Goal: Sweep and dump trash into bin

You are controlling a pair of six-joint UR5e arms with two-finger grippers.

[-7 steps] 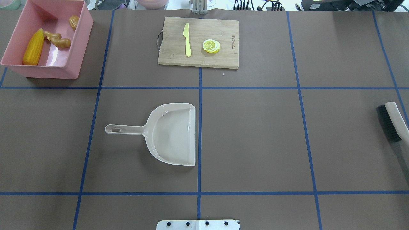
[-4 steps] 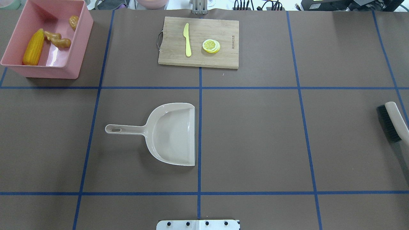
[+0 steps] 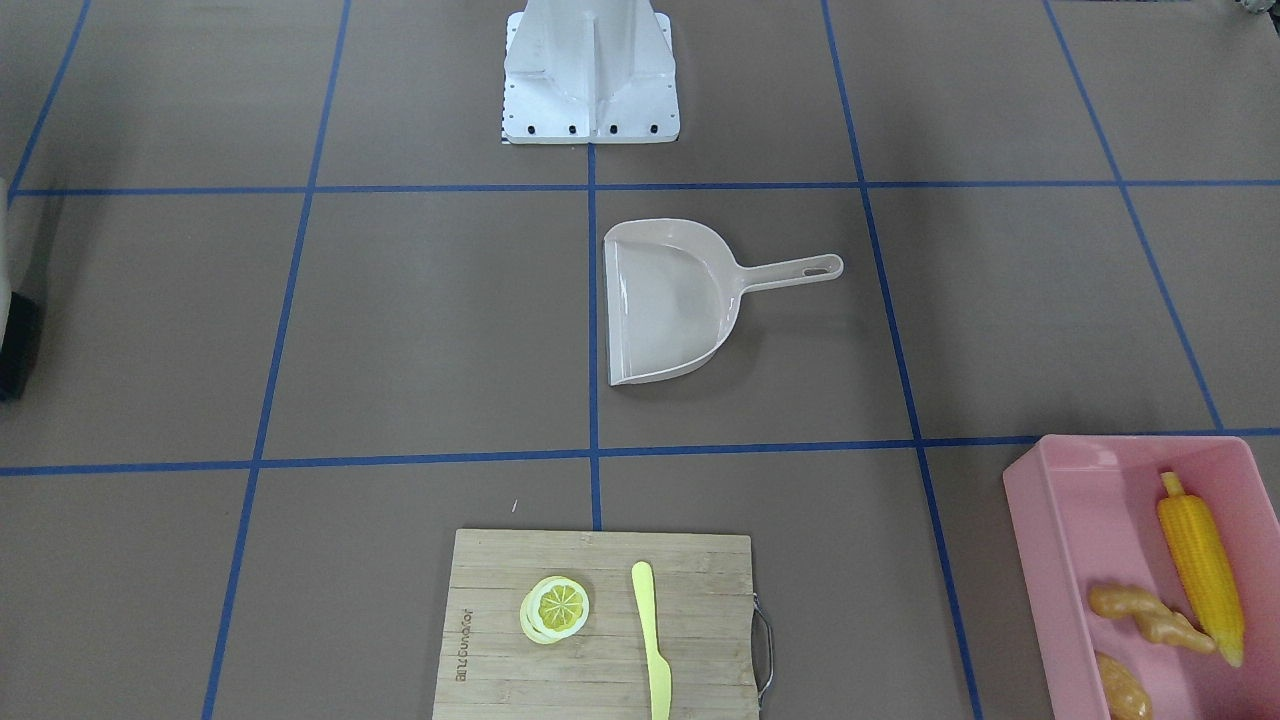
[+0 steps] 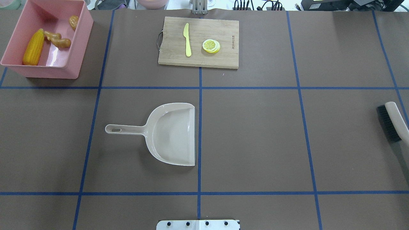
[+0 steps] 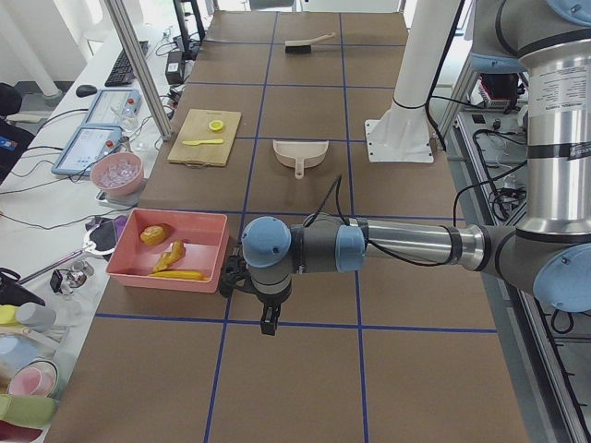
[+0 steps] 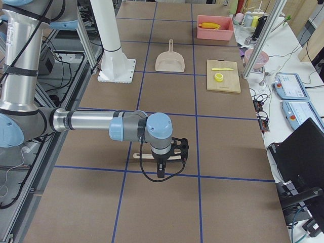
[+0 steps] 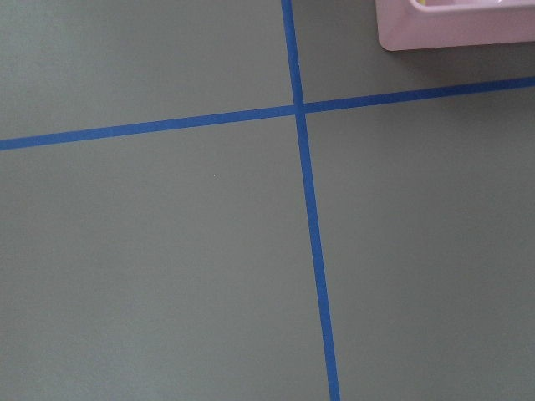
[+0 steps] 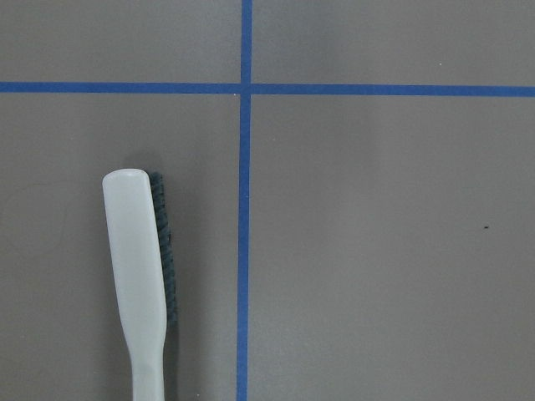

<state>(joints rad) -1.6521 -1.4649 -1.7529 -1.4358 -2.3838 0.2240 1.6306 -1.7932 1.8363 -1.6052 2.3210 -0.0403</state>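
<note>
On the bench (image 4: 255, 137) a beige dustpan (image 4: 172, 134) lies mid-bench, handle pointing left. A brush (image 4: 391, 123) lies at the right edge, under the right jaws. The left jaws hang just beside the pink bin (image 4: 41, 71). I cannot tell how open either is. Far centre, a cutting board (image 4: 223, 32) carries 1 knife (image 4: 187, 40) and lemon slices (image 4: 211, 46). The far-left bin holds 3 trash pieces: corn (image 4: 33, 48), ginger (image 4: 59, 40) and potato (image 4: 74, 21).

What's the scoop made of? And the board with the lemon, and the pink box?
The dustpan looks like smooth beige plastic: light glints off its pan. The cutting board looks like wood or bamboo, matte, with pale strips and grain. The pink bin seems plastic too, with a shiny streak on its floor.
</note>
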